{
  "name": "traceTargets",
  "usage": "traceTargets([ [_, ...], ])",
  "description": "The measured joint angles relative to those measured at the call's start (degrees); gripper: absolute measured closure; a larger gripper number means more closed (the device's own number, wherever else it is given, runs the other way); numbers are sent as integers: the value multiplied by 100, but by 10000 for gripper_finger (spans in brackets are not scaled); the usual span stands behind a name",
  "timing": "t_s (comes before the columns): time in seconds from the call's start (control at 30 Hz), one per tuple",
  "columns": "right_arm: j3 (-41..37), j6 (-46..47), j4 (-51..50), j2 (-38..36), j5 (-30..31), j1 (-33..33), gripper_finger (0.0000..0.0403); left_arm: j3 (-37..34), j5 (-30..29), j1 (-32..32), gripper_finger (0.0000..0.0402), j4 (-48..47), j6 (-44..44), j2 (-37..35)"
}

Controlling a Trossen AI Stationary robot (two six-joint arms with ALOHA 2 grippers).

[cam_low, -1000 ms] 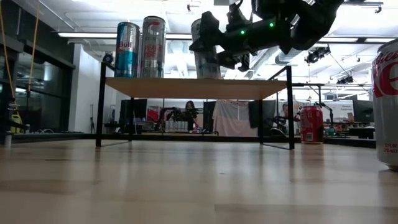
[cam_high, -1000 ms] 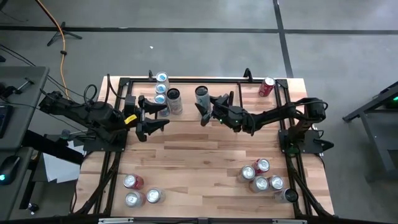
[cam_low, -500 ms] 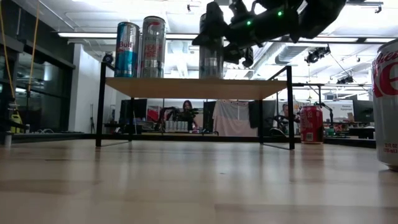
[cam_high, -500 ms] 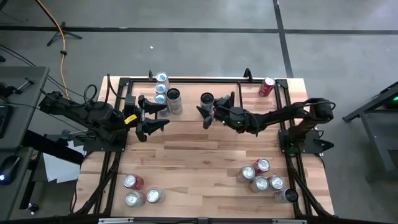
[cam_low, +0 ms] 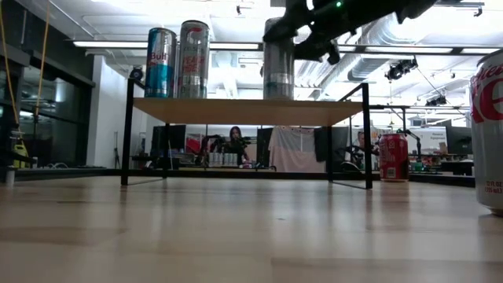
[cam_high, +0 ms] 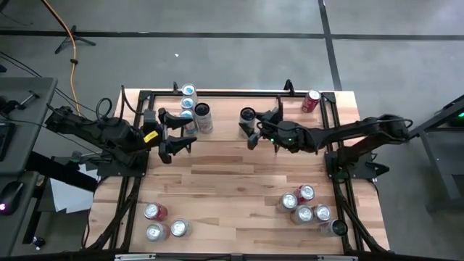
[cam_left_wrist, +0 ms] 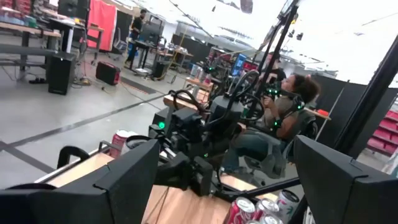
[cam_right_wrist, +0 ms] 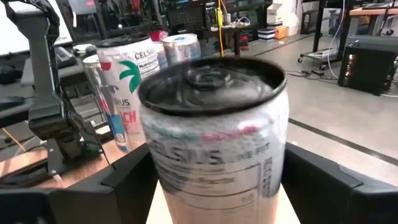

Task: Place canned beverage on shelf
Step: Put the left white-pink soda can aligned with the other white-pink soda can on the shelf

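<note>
Placement is the step in hand: your right hand (cam_high: 251, 135) has its fingers clamped on the tall silver can (cam_low: 278, 69), one dark pad on each side of it in the right wrist view, and the can stands upright with its base on or just above the shelf (cam_low: 247, 111); I cannot tell from the level view whether it has fully touched down. The next move, as I judge it, is to settle the can flat on the plank, spread the fingers, and draw the hand straight back toward your own arm so a pad does not drag it over. Beyond the hand, on the side toward the left arm, a white can (cam_low: 194, 59) and a blue can (cam_low: 160, 63) already stand on the plank, well apart from yours. The can is a smooth, slim metal cylinder with a domed, rimmed lid and a printed sleeve, so it should slip easily and tip readily. The shelf is a pale wood plank on thin black rod legs, standing on the planked bench (cam_high: 239, 181). Your left hand (cam_high: 183, 130) waits with fingers apart and empty, near those standing cans.
</note>
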Motion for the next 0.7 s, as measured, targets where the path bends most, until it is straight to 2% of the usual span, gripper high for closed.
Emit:
traceTargets([
  [0.7, 0, 12, -1072, -1077, -22, -2, 109, 1, -406, 22, 92, -35, 1151, -244],
])
